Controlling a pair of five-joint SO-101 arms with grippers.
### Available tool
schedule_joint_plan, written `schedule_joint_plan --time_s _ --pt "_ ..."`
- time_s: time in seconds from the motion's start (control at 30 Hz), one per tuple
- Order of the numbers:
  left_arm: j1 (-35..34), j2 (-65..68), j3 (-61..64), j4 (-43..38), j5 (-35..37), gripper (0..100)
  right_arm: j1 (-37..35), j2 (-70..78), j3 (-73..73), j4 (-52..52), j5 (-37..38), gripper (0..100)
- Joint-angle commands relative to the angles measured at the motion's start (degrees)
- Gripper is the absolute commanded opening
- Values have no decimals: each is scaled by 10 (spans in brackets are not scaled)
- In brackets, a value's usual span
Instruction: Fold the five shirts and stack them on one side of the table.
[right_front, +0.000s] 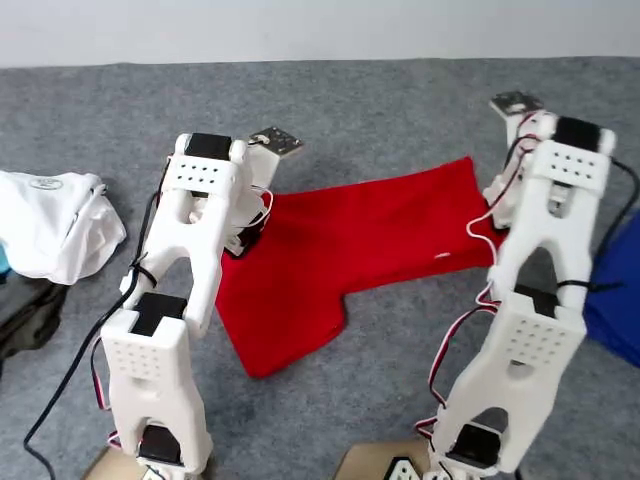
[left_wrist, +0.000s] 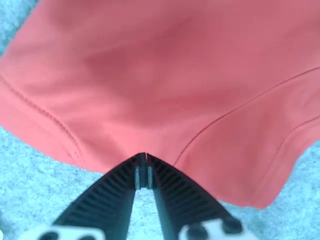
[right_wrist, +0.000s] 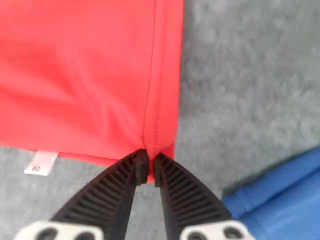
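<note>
The thin red knit shirt (right_front: 350, 250) lay partly spread on the grey felt table (right_front: 400, 100), between the two arms. The left gripper (left_wrist: 145, 161) was shut and empty above the shirt's edge beside a seam. The right gripper (right_wrist: 148, 161) was clamped on a hemmed corner. The cloth looked light and limp, likely to sag and slide. Hems and corners were the sound places to hold, though how deep the right gripper's bite went was hard to judge.

Black ridged jaws of left gripper (left_wrist: 145, 162) pressed together, tips empty above edge of red shirt (left_wrist: 175, 75). Stitched hem and seam lines cross fabric. Shirt lies on grey fuzzy table (left_wrist: 30, 195).
</note>
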Motion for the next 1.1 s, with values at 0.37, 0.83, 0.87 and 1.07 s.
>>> schedule_joint_plan --time_s 0.37,0.83,0.87,1.07 --pt "4 -40 -1 17 4 8 -65 -82 -21 22 -32 177" --pt "0 -43 0 18 5 8 -43 106 -24 -66 -32 9" --pt "0 -42 0 18 5 8 -44 106 -25 -69 -32 9" --pt "-44 -39 -2 -15 28 8 -53 40 -95 -11 -32 9"
